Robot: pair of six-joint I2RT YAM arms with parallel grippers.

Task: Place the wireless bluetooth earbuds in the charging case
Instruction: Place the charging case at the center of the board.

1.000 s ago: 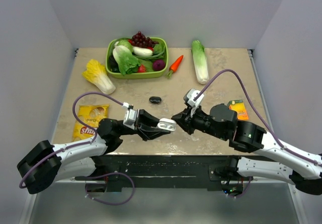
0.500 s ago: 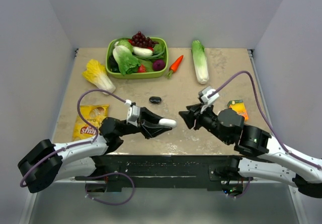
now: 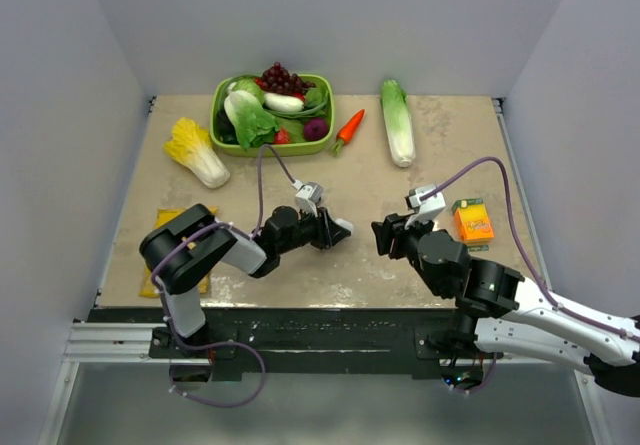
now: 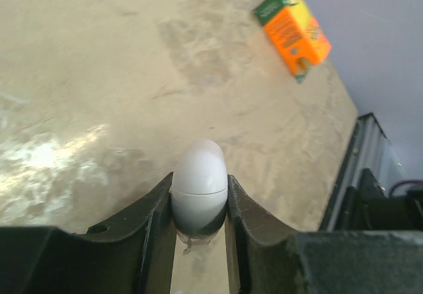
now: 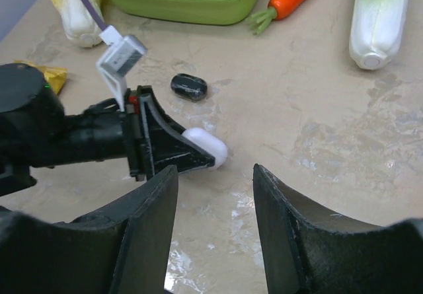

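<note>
The charging case (image 4: 199, 185) is a white oval with a closed seam. It is pinched between the fingers of my left gripper (image 4: 199, 189). In the top view the case (image 3: 342, 228) sticks out of the left gripper (image 3: 336, 230), low over the middle of the table. It also shows in the right wrist view (image 5: 208, 147), at or just above the tabletop. My right gripper (image 3: 384, 236) is open and empty, a short way right of the case, with its fingertips (image 5: 168, 175) facing it. No earbuds are in view.
A small black oval object (image 5: 189, 87) lies just beyond the left gripper. A green basket (image 3: 322, 145) of vegetables, a carrot (image 3: 349, 128) and a long cabbage (image 3: 397, 122) are at the back. A yellow cabbage (image 3: 197, 152) lies at left, an orange carton (image 3: 472, 220) at right.
The left arm folded in and carried the case away from the near edge and lower. The case showed an open face before and looks closed now. The right gripper drew back to the right.
</note>
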